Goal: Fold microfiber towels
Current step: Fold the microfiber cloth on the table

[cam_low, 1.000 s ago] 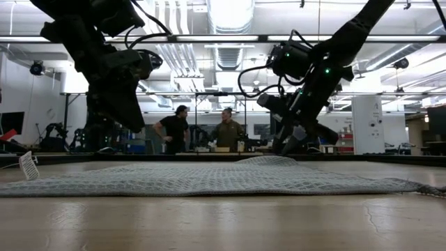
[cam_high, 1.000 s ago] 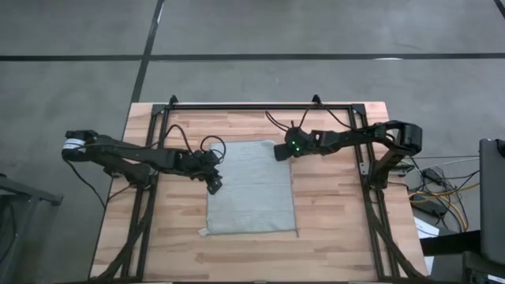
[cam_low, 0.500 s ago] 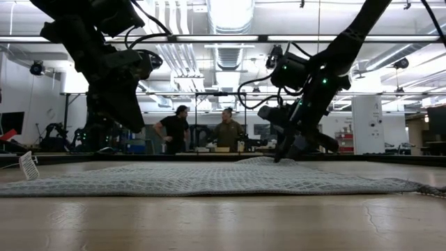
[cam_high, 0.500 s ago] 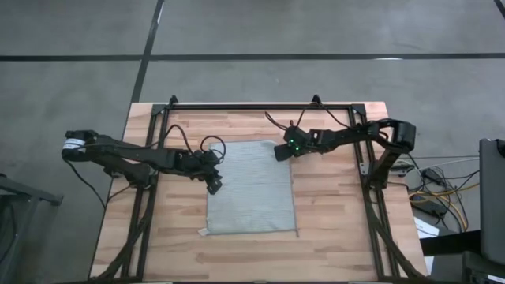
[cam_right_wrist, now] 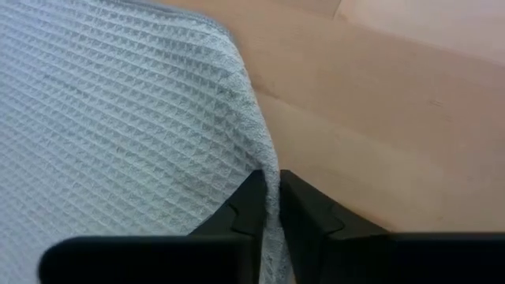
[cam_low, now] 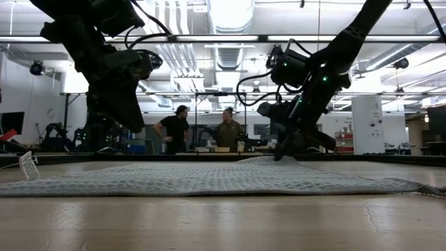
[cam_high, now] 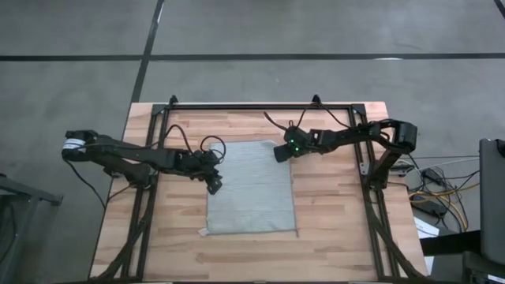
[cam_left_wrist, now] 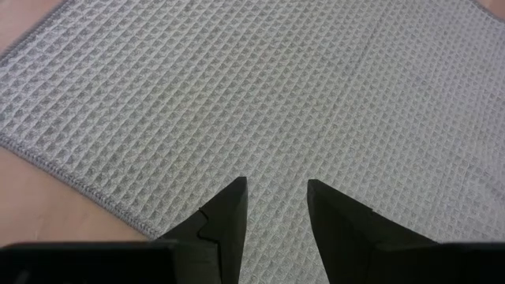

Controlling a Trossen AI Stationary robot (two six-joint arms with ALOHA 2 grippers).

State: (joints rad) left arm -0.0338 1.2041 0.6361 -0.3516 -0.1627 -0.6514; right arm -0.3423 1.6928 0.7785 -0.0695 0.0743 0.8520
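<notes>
- The grey-green waffle-weave microfiber towel lies spread flat in the middle of the pale wooden desk, unfolded, its small white tag at one corner. I judge it is laid out this way so an edge can be lifted for the first fold.
- My right hand sits at the towel's far right corner, fingers nearly closed, pinching the raised hem.
- My left hand hovers over the towel's left edge, fingers parted, grasping nothing.
</notes>
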